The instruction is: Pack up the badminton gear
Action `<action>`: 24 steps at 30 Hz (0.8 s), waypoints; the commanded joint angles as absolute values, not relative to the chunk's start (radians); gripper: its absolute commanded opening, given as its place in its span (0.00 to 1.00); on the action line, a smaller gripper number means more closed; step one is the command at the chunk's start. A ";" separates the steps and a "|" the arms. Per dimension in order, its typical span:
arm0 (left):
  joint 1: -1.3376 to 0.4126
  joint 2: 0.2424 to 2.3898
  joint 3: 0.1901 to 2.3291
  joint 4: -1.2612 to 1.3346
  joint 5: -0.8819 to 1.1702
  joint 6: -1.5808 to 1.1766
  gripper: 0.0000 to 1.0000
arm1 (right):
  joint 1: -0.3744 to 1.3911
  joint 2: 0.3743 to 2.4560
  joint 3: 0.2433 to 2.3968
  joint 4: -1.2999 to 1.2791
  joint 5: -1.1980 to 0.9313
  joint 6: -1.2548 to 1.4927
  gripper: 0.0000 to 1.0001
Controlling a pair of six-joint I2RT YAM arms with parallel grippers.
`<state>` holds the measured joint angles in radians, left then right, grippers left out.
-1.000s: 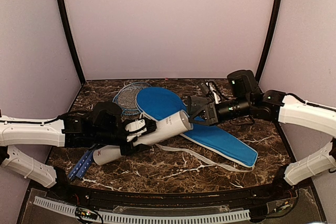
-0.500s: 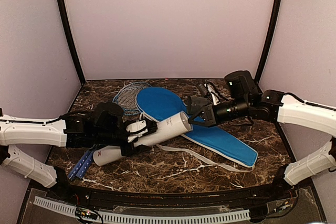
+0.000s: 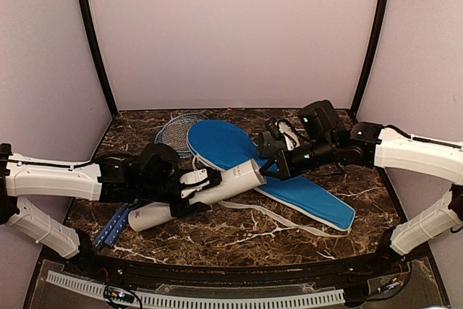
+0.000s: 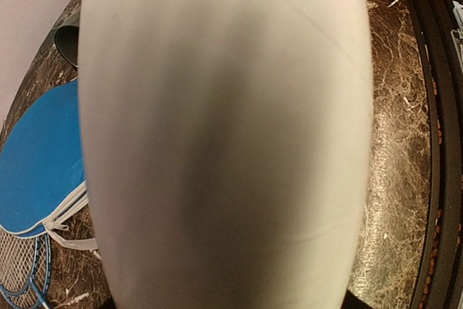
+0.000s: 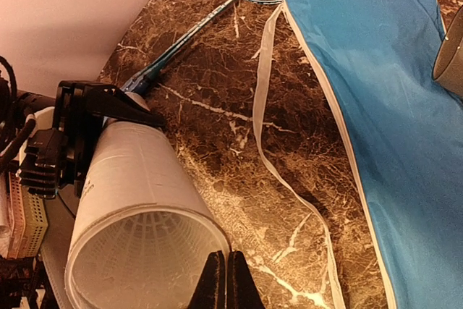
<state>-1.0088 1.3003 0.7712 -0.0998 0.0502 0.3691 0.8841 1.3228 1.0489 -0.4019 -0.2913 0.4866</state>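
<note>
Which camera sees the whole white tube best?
The top camera: the tube shows end to end, held in the left hand. The left wrist camera sees only a blurry white wall; the right wrist sees its open mouth.

Shows plain white on the long cardboard tube. Bright blue with white edging on the racket-shaped fabric bag. Blue too on the thin racket handles. Dark brown marbling, pale-veined, across the desk.

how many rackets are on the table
2 rackets, lying together: heads at the back left, partly under the bag, blue handles sticking out beneath the left arm. Heads overlap, so hard to separate.
</note>
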 commanded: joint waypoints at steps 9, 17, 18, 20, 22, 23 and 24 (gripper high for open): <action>-1.014 1.332 0.836 -0.100 0.034 0.316 0.61 | 0.963 1.410 1.121 -0.426 -0.159 0.498 0.00; -1.014 1.382 0.890 -0.154 0.000 0.281 0.61 | 0.996 1.465 1.146 -0.448 -0.056 0.548 0.00; -1.014 1.387 0.896 -0.160 -0.005 0.278 0.61 | 1.000 1.471 1.146 -0.448 -0.042 0.557 0.00; -1.014 1.393 0.907 -0.169 -0.009 0.275 0.61 | 1.009 1.483 1.146 -0.445 -0.020 0.571 0.00; -1.014 1.393 0.910 -0.170 -0.008 0.275 0.61 | 1.016 1.493 1.146 -0.439 -0.002 0.585 0.00; -1.014 1.393 0.910 -0.169 -0.004 0.276 0.61 | 1.019 1.497 1.146 -0.431 0.002 0.597 0.00; -1.014 1.393 0.908 -0.170 -0.001 0.277 0.61 | 1.021 1.502 1.146 -0.425 0.007 0.605 0.00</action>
